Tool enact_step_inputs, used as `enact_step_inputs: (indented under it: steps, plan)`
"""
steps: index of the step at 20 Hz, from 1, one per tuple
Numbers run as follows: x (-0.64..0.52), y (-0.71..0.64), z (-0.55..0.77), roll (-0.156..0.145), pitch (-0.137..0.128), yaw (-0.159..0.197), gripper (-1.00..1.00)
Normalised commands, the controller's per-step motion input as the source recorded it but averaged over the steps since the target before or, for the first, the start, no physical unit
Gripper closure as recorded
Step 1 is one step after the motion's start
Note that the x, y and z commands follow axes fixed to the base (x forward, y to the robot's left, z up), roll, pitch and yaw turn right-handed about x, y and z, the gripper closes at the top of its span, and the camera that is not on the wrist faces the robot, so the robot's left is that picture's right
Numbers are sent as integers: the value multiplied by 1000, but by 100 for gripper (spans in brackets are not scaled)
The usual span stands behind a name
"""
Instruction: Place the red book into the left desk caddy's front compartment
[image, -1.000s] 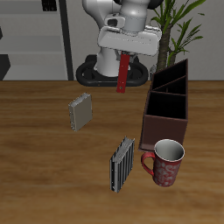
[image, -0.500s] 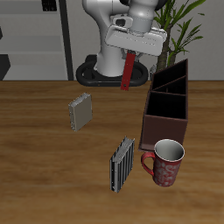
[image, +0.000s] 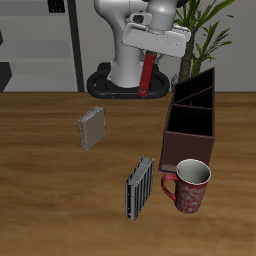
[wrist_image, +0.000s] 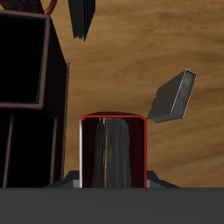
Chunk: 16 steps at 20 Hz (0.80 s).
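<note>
A wooden table (image: 60, 190) with brown plank grain carries everything. Behind its back edge stand a white wall, grey shelving (image: 40, 40) and a green potted plant (image: 205, 25).

The gripper (image: 152, 52) hangs in the air above the back part of the table, its two fingers clamped on the top of the red book (image: 148, 74). The book dangles below the fingers, upright with a slight tilt, clear of the table. In the wrist view the book (wrist_image: 114, 153) shows end on, red cover around pale pages, right under the gripper.

The left desk caddy (image: 192, 125) is a long dark brown box standing on one side of the table, running from back to front, its open compartments dark inside. The book hangs just beside the caddy's back end, not over it and not touching it.

A red patterned mug (image: 188, 186) sits against the caddy's front end. A black-and-white striped book (image: 139, 187) lies near the mug, towards the front edge. A grey book (image: 93, 127) lies near the middle of the table, well apart from the caddy.
</note>
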Motion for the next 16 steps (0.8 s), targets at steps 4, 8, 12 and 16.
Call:
enact_step_inputs:
  steps: [4,8,12,16]
  plan:
    - [-63,72,54,-3,-16,-36,100]
    - [27,90,-2,-6,6,-45,100]
    - [45,61,3,16,10,-2,100]
    - [121,160,26,11,28,-8,100]
